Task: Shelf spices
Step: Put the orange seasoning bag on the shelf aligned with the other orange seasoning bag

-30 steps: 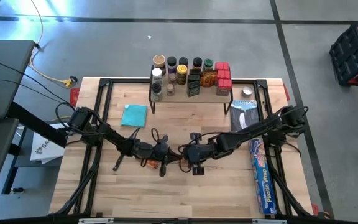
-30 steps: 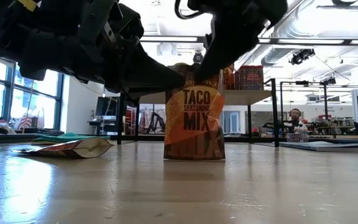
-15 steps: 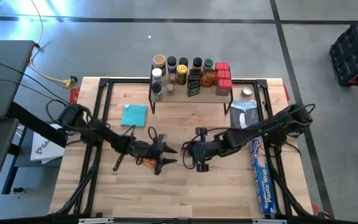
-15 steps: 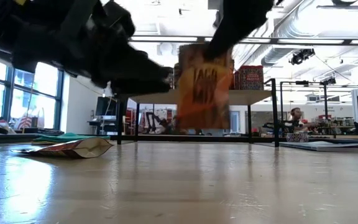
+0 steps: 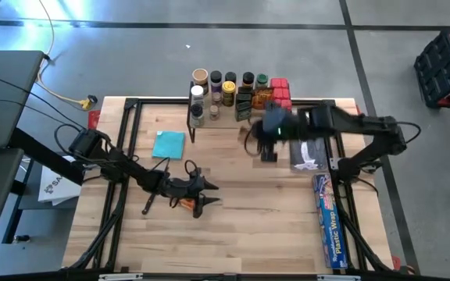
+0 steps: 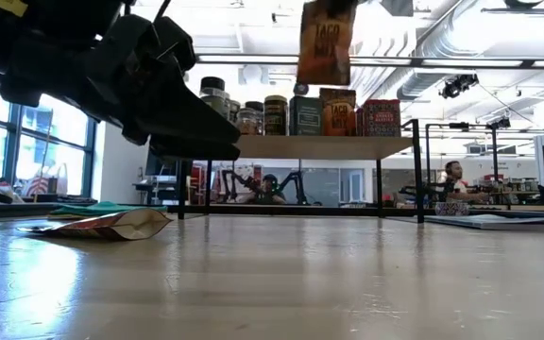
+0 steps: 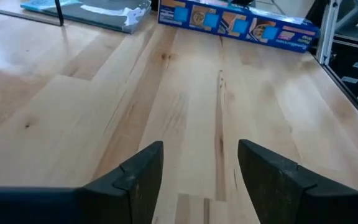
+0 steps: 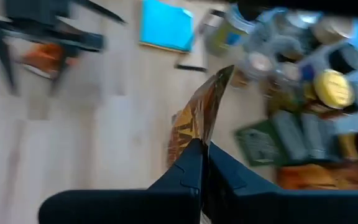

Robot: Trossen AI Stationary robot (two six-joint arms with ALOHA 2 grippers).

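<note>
While pinched aloft, taco packet hangs orange-brown.

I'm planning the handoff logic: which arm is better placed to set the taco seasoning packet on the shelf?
The right: its claw is shut on the taco packet, raised beside the shelf. The left claw is open, low over the table, beside another packet.

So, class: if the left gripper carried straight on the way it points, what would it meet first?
Judging by the left wrist view, the open left gripper faces bare table; the first thing ahead looks like the long blue plastic-wrap box at the far edge, though depth is uncertain.
</note>
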